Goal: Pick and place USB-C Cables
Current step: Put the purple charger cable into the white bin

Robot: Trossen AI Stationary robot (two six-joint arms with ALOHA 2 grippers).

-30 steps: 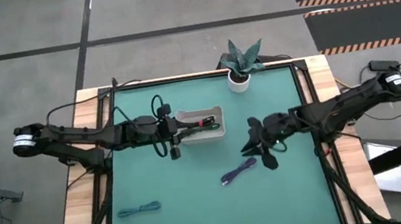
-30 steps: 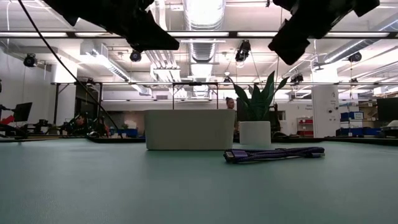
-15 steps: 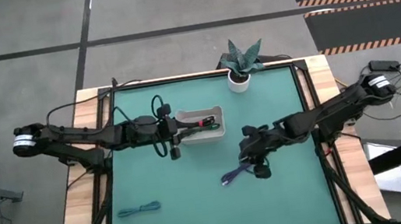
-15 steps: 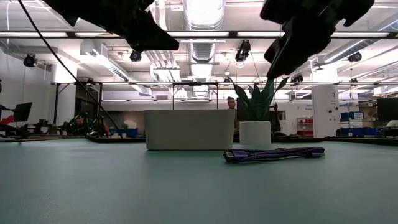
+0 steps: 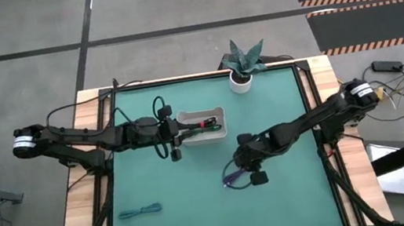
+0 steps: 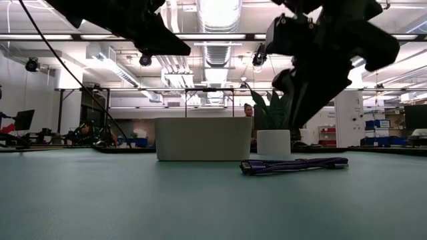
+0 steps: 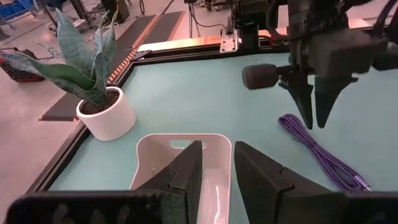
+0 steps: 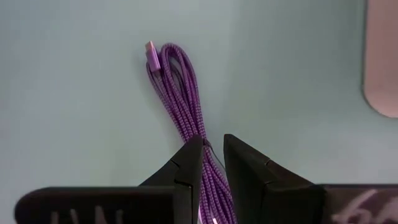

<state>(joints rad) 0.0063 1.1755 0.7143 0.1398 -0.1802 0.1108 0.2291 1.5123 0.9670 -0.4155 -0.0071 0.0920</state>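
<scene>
A purple cable (image 5: 235,178) (image 6: 293,165) (image 8: 177,87) lies bundled on the green mat, right of centre. My right gripper (image 5: 240,165) (image 7: 314,121) (image 8: 212,149) hangs above it, fingers pointing steeply down with a narrow gap, clear of the cable. A red-and-black cable (image 5: 205,125) lies in the white tray (image 5: 200,114) (image 7: 149,149). My left gripper (image 5: 186,134) (image 7: 216,168) hovers at the tray's left end, slightly open, with nothing between its fingers. A teal cable (image 5: 140,211) lies near the mat's front left.
A potted plant (image 5: 241,64) (image 7: 102,112) in a white pot stands at the far edge, behind the tray's right side. Wooden borders and black rails frame the mat. Open mat stretches between the teal cable and the purple one.
My right gripper has moved toward the table's left and a little toward the near edge, sinking and tipping its fingers further down until it stands over the purple cable. The cable has not moved.
</scene>
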